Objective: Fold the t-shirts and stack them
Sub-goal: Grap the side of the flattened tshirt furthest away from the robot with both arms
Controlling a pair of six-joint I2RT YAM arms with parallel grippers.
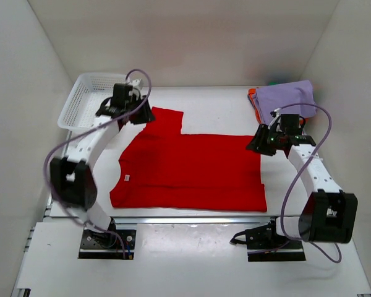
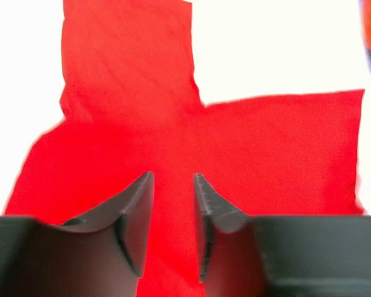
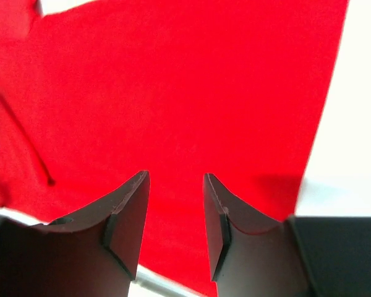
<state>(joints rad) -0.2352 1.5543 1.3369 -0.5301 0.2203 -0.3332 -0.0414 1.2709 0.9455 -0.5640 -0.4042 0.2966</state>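
A bright red t-shirt (image 1: 191, 170) lies flat on the white table, one sleeve sticking out toward the back left. It fills the left wrist view (image 2: 235, 148) and the right wrist view (image 3: 173, 93). My left gripper (image 1: 138, 116) hovers over the back-left sleeve, open and empty (image 2: 173, 179). My right gripper (image 1: 258, 143) hovers over the shirt's back-right corner, open and empty (image 3: 176, 176). A stack of folded shirts sits at the back right: lavender (image 1: 287, 98) on top, orange (image 1: 253, 99) under it, a bit of green (image 1: 275, 81) behind.
A white plastic mesh basket (image 1: 80, 102) stands at the back left beside the left arm. White walls enclose the table on three sides. The metal rail of the table's front edge (image 1: 191, 218) runs just below the shirt's near side.
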